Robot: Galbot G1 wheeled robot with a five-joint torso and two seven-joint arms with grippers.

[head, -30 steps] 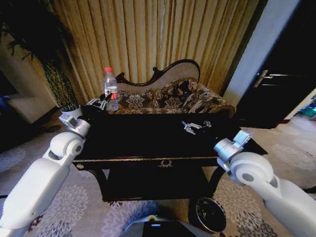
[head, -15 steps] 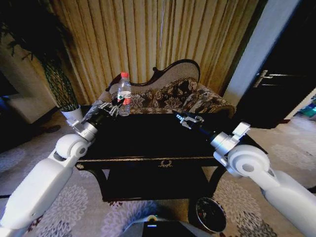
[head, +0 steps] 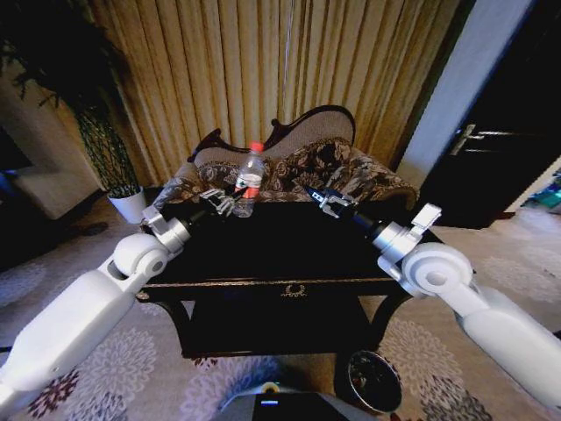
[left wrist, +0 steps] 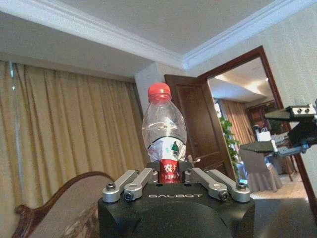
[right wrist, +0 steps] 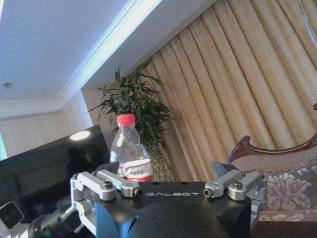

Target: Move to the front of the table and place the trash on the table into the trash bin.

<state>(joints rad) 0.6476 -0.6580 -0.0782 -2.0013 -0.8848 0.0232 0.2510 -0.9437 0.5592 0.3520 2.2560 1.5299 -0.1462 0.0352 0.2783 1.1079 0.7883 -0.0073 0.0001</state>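
Note:
A clear plastic bottle (head: pixel 250 180) with a red cap and red-white label, the trash, is held almost upright over the back of the dark table (head: pixel 289 250). My left gripper (head: pixel 230 202) is shut on its lower part. The left wrist view shows the bottle (left wrist: pixel 165 131) standing up between the left gripper (left wrist: pixel 168 176) fingers. My right gripper (head: pixel 330 200) hovers open over the table's back right, a short way from the bottle. It also appears in the left wrist view as the right gripper (left wrist: pixel 285 131), and the right wrist view has the bottle (right wrist: pixel 130 151) ahead of it. The round trash bin (head: pixel 374 379) stands on the floor before the table's right leg.
A floral sofa (head: pixel 307 171) with a dark carved back sits right behind the table, with gold curtains (head: pixel 263 61) beyond. A white plant pot (head: pixel 131 204) with a tall plant stands at the left. A dark door (head: pixel 508 132) is at the right. Patterned carpet lies around the table.
My left gripper has carried the bottle to the right, from the table's left end toward its middle. The right gripper has moved farther back over the table and slightly left.

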